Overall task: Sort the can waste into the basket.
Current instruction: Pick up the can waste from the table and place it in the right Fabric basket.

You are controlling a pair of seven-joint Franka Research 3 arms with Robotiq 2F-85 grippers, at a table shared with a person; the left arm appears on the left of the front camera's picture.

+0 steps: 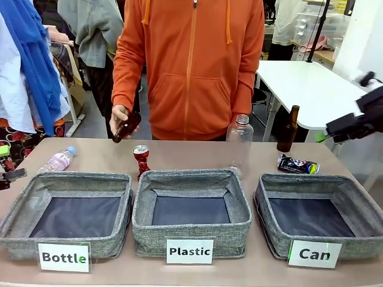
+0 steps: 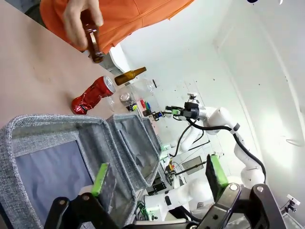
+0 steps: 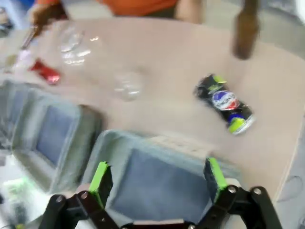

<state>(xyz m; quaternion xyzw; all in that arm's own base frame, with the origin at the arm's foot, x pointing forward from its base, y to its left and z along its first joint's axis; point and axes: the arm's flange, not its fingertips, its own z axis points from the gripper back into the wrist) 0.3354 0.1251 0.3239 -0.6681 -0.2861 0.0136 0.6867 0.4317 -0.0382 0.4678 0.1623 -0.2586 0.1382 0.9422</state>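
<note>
**Both cans outside the "Can" basket, both tools wide and empty**

The desk [image 1: 90, 156] carries everything. A person in an orange hooded top [image 1: 191, 66] stands at its far side, well to the left of the basket and beyond it.

The basket [image 1: 359, 248] is a grey woven bin with a dark floor, at the right end of a row of three. Its white front label reads "Can" in black. Nothing lies inside it. Just to its left is a like bin labelled "Plastic" [image 1: 149, 230], and one place further left is the bin labelled "Bottle" [image 1: 108, 245].

The right tool [image 3: 157, 177] hangs above the basket's rim, green pads spread wide with nothing between them; its wrist view is blurred. The left tool [image 2: 158, 174] hangs over the bin farthest from the basket, equally wide and empty.

A clear plastic bottle [image 1: 239, 143] stands upright beyond the basket's far-left corner. A brown glass bottle [image 1: 289, 130] stands upright beyond the basket's far rim. The person's hand [image 1: 118, 116] holds another brown bottle [image 1: 127, 127] above the desk, far to the basket's left. A small plastic bottle with a pink label [image 1: 58, 160] lies farthest left.

The dark can [image 1: 297, 164] lies on its side on the desk just beyond the basket's far rim. It bears a round red, white and blue emblem, but its lettering is too blurred to read. The crushed red can [image 1: 141, 158] stands well left of the basket.
</note>
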